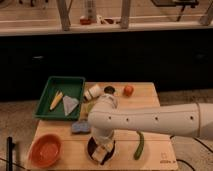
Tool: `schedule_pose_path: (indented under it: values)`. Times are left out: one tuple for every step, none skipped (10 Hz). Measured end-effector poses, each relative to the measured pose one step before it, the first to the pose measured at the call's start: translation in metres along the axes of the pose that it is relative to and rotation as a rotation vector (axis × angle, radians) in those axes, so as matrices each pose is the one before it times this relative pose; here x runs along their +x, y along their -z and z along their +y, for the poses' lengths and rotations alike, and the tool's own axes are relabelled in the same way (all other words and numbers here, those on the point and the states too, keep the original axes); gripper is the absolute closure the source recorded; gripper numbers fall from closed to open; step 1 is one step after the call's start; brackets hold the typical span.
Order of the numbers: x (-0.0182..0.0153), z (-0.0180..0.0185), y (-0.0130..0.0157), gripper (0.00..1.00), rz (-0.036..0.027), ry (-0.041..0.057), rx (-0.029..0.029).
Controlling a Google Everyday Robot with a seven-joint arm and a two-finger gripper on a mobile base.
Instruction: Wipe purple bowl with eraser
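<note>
The purple bowl (93,150) is a dark round dish at the front middle of the wooden table (155,100), mostly covered by my arm. My gripper (101,150) points down at the bowl from above. The eraser (101,154), a pale cream block, sits at the gripper's tip over the bowl and does not touch the bowl's surface. The white arm (150,120) comes in from the right and hides the bowl's back rim.
An orange bowl (46,149) sits at the front left. A blue-grey pad (80,127) lies left of the arm. A green tray (62,97) holds a yellow item and a pale wedge. A green pepper (139,145), an orange fruit (128,90) and a white container (92,92) stand nearby.
</note>
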Motion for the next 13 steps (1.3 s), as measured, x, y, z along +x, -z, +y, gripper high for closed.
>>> schedule_pose_path:
  values:
    - [0.00686,0.00343,0.00018,1.00,0.00381,-0.02175,0.00243]
    - [0.00400,-0.00015,0.00029,1.00,0.00128,-0.01234,0.00245]
    - [0.00723,-0.00107,0.00027,1.00,0.00245,-0.01516,0.00430]
    - [0.01309,-0.00324,0.00065,1.00,0.00423,-0.01523,0.00246]
    - [0.00874,-0.00704,0.00028,1.00,-0.00015,-0.00570,0.00412]
    - [0.00464,-0.00379,0.00036,1.00,-0.00075,-0.00386,0.00247]
    - [0.00415,-0.00431,-0.00029,1.00,-0.00328,0.00192,-0.00090]
    - [-0.00194,-0.00725,-0.00033,1.00,-0.00617,0.01096,0.00456]
    - [-0.00256,-0.00790,-0.00016,1.00,-0.00197,0.01748,0.00315]
    - [-0.00488,-0.00807,-0.00017,1.00,-0.00187,0.02075,-0.00168]
    - [-0.00990,-0.01488,0.00009,1.00,-0.00494,0.03737,0.00658]
    - [-0.00688,-0.00916,0.00012,1.00,-0.00382,0.03220,0.00324]
    - [-0.00497,-0.00491,0.00013,1.00,-0.00442,0.02913,-0.00123]
